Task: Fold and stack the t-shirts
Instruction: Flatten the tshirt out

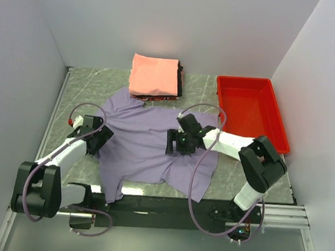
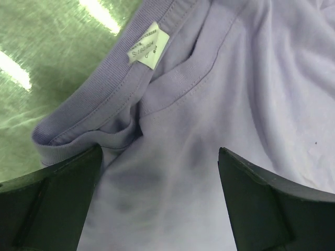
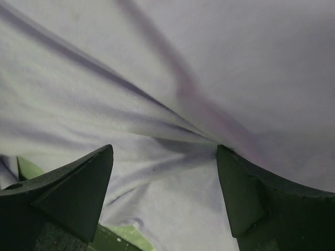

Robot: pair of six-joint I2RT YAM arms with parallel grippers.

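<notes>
A lavender t-shirt [image 1: 145, 152] lies spread out in the middle of the table, its collar toward the left. My left gripper [image 1: 101, 139] is open and low over the collar. In the left wrist view the collar's white label [image 2: 149, 44] shows above the gripper [image 2: 159, 157], with cloth lying between the dark fingers [image 2: 52, 204]. My right gripper [image 1: 171, 142] is open over the shirt's middle. In the right wrist view the gripper [image 3: 165, 151] straddles a raised crease of the shirt [image 3: 172, 73]. At the back sits a stack of folded t-shirts [image 1: 154, 74], salmon-pink on top with black and dark red edges below.
A red plastic tray [image 1: 278, 119] stands at the back right, close to the right arm's elbow. White walls close in the table on the left, back and right. Mauve cables loop over the shirt near both wrists. Green table surface [image 3: 123, 235] shows under the shirt's edge.
</notes>
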